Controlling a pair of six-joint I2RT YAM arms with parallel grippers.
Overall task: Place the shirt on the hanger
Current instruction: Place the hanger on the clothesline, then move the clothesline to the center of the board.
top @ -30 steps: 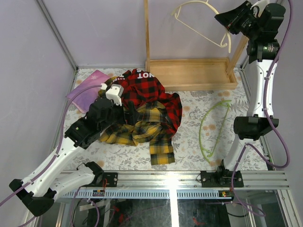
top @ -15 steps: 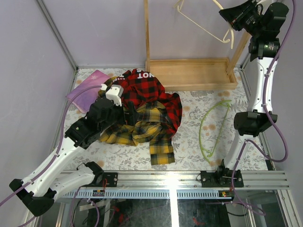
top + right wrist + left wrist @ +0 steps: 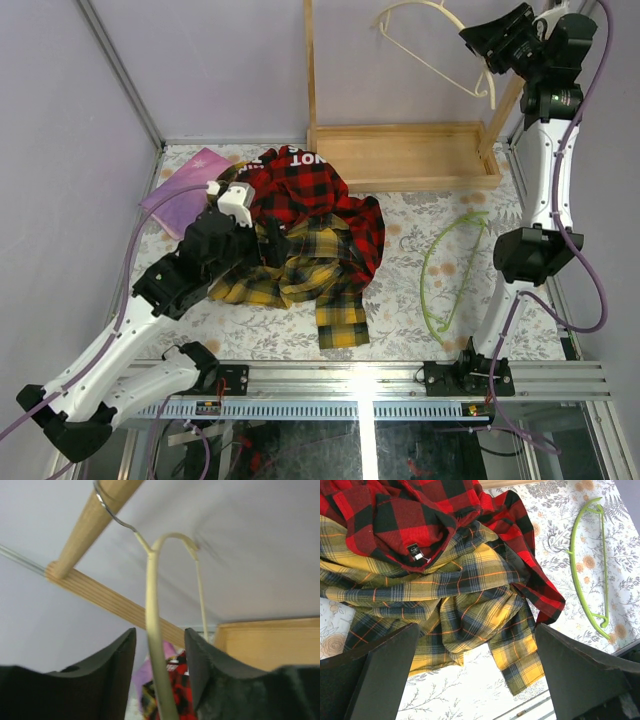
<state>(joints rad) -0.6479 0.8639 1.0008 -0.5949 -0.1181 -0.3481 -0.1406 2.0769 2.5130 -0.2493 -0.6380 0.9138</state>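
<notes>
Shirt (image 3: 470, 600): crumpled on counter (image 3: 470, 690), partly under red plaid garment (image 3: 395, 515) lettered "NOT", rest hidden. Hanger (image 3: 573, 567): flat on counter, apart to the right. Left gripper (image 3: 476, 630): jaws wide, above shirt. Right gripper (image 3: 160, 630): jaws parted astride cream hanger (image 3: 152, 605) hooked on wooden rail (image 3: 95, 520).

**Clothes piled at the left, green hanger lying at the right**

From above I see the shirt (image 3: 300, 272) crumpled on the table (image 3: 400, 330), partly under a red-and-black plaid garment (image 3: 312, 190). My left gripper (image 3: 272, 240) is well above this pile, where the two fabrics meet. The hanger (image 3: 448, 268) lies flat on the table, well apart from the clothes. High at the right, my right gripper (image 3: 478, 42) is at one end of a cream hanger (image 3: 432, 48), above the wooden tray (image 3: 405, 155). A pink cloth (image 3: 185, 190) lies at the far left.
</notes>
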